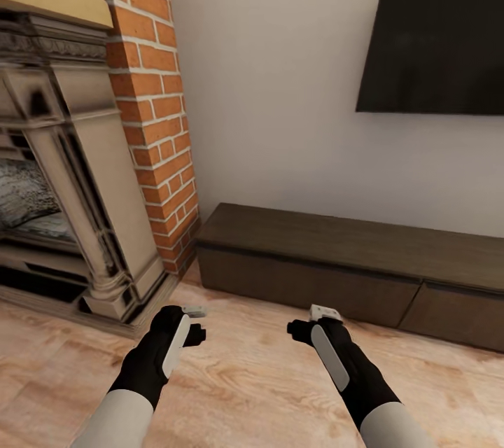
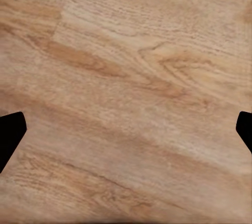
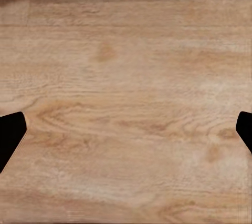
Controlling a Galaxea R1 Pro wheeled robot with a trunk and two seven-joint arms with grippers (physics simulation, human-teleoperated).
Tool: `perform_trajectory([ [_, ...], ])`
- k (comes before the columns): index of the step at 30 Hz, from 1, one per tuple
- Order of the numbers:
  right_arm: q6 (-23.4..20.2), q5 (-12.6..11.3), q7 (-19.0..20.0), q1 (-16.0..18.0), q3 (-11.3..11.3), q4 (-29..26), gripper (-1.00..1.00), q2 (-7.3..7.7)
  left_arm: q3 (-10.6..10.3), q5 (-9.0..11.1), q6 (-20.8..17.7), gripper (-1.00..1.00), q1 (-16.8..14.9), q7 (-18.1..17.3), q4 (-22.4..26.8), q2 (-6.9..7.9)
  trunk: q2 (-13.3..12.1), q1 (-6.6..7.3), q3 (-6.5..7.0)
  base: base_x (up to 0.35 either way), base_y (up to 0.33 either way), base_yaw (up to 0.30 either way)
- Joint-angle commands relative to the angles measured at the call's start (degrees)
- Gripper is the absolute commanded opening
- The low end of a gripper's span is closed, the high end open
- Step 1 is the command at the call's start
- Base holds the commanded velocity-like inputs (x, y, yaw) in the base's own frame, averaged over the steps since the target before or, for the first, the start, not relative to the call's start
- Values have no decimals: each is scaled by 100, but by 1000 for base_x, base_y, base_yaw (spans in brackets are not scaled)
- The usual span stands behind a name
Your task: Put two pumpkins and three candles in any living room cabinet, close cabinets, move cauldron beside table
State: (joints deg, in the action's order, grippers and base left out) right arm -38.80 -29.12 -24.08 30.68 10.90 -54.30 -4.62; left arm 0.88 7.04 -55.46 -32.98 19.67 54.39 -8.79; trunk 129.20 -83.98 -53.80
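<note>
Cabinet (image 1: 350,252): long, low, dark-brown wooden unit standing on the floor against the pale wall, ahead of me and running off to the right.
Cabinet front: flat and handle-less; a seam splits it into a long drawer face and a second one further right. Both sit flush, so it looks shut.
Cabinet top: bare dark wood with a matte grain.
Writing or brands: none I can read on the cabinet or anywhere else.
Television (image 1: 437,31): black screen on the wall above the right part of the cabinet.
Fireplace (image 1: 66,175): pale carved surround at my left, just beside the cabinet's left end.
Brick chimney (image 1: 150,91): red brick, between the surround and the wall.
Floor (image 1: 252,378): light wood planks; the wrist views look straight onto it.
My left tool (image 1: 194,323): low over the floor, short of the cabinet, fingers spread apart, gripping nothing.
My right tool (image 1: 312,320): level with the left one, near the cabinet front, fingers likewise apart with nothing between them.
</note>
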Motion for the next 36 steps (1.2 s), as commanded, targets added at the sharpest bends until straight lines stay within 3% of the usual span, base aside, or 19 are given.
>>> perform_trajectory([
  [1, -2, 6, 0, 0, 0, 3, 100, -8, 0, -1, 0, 100, 1, 1, 0, 0, -42, 23, 18, -5, 1, 281],
  [10, -8, 12, 0, 3, 0, 16, 100, -25, 0, -11, 0, 100, 1, 2, -3, 8, -403, 220, 180, -1, 0, 281],
  [15, -28, 22, -13, 1, 7, 36, 100, -143, 3, -11, 7, 100, 0, 9, -39, 18, -603, 330, 270, 0, 0, 281],
  [18, -51, 26, -16, 4, 8, 38, 100, -177, 160, -10, 5, 100, -1, -2, -54, 53, -723, 396, 323, 0, 0, 281],
  [23, -120, 18, -105, 4, -26, 22, 100, -158, 690, -8, 8, 100, -6, 7, -244, 246, -924, 506, 404, 0, 0, 281],
  [28, -312, 37, -237, -101, -24, -30, 100, -102, 825, -5, 104, 100, 0, -10, -695, 599, -1124, 616, 480, 0, 0, 281],
  [31, -268, 47, -351, -150, -24, -116, 100, -82, 960, -2, 645, 100, 1, -14, -1460, 849, -1245, 681, 523, 0, 0, 275],
  [36, 242, 53, -510, -584, -27, -255, 100, -76, 1074, -13, 1865, 100, 7, -16, -2397, 1055, -1445, 791, 593, 0, 0, 270],
])
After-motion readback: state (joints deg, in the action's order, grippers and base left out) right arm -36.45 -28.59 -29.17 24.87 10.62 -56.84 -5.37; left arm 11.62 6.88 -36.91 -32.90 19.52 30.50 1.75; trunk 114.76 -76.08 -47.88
